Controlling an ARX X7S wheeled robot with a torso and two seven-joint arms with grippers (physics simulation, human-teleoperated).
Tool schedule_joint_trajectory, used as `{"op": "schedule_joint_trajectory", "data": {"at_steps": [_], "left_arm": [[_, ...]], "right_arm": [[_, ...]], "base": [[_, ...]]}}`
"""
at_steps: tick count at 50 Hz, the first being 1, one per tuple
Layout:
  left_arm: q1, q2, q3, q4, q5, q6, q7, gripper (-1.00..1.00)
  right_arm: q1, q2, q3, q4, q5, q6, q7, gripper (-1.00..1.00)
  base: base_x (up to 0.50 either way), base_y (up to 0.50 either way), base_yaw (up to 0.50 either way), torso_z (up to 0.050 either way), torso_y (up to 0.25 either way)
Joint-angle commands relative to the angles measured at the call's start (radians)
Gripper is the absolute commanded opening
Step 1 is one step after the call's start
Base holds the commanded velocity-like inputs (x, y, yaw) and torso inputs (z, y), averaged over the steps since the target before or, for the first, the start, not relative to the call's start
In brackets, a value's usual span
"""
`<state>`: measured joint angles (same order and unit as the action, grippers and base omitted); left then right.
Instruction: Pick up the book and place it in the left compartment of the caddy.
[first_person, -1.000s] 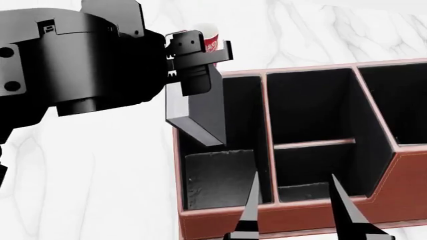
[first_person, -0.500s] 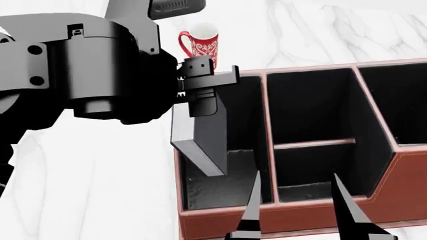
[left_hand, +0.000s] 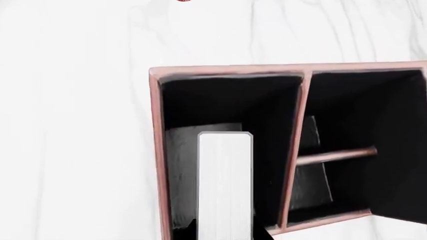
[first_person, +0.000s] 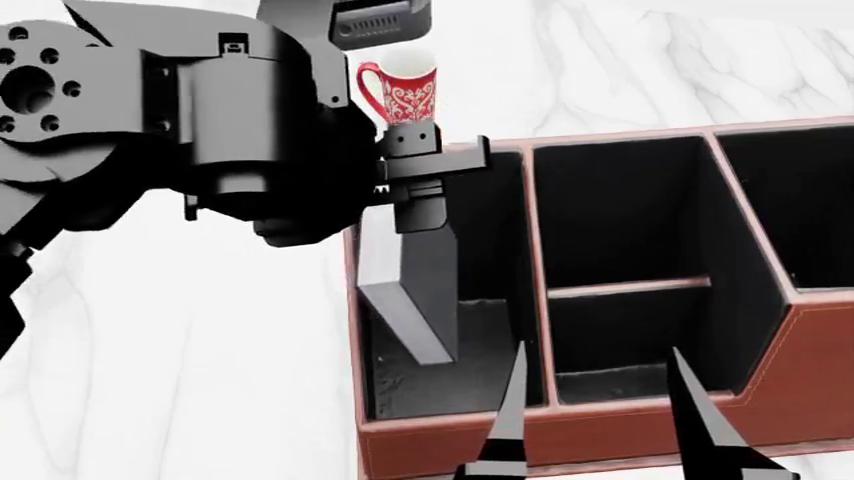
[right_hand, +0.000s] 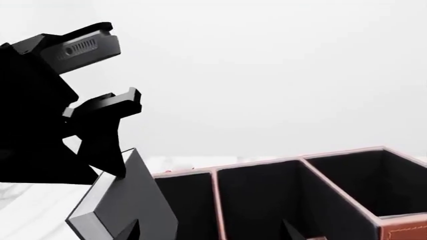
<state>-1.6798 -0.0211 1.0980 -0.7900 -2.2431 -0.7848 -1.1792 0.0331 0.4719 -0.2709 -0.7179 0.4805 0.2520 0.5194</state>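
White marble counter (first_person: 200, 400) holds the caddy (first_person: 601, 440), where the left pincer (first_person: 424, 205) grips the tilted book (first_person: 420, 300), which might catch the wall.

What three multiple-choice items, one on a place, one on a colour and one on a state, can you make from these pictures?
1. Where is the book?
A. Flat on the table
B. Tilted, its lower end inside the left compartment of the caddy
C. In a short slot behind the cross wall

2. What colour is the mug?
A. Red with a pale pattern
B. Plain blue
C. Green

3. What is the left hand doing?
A. Open, far from the book
B. Shut on the mug
C. Shut on the book's upper end

Key: 1 B, the head view shows the book slanting down into that slot. 2 A, the mug shows red beyond the caddy. 3 C, the hand clamps the book's top.
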Motion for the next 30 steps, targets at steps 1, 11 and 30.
{"op": "schedule_joint_trajectory", "data": {"at_steps": [1,11,30], "left_arm": [[-0.116,0.021,0.350,-0.111,-0.313,0.156,0.249,-1.00],[-0.148,0.021,0.500,-0.146,-0.443,0.181,0.309,-1.00],[-0.126,0.021,0.509,-0.204,-0.491,0.138,0.298,-1.00]], "right_arm": [[-0.004,-0.007,0.017,0.007,-0.014,-0.035,-0.018,1.00],[-0.003,-0.007,0.016,0.011,-0.009,-0.037,-0.017,1.00],[0.001,-0.003,0.012,0.013,-0.005,-0.036,-0.016,1.00]], "base": [[0.00,0.00,0.00,0.000,0.010],[0.00,0.00,0.00,0.001,0.001],[0.00,0.00,0.00,0.000,0.001]]}}
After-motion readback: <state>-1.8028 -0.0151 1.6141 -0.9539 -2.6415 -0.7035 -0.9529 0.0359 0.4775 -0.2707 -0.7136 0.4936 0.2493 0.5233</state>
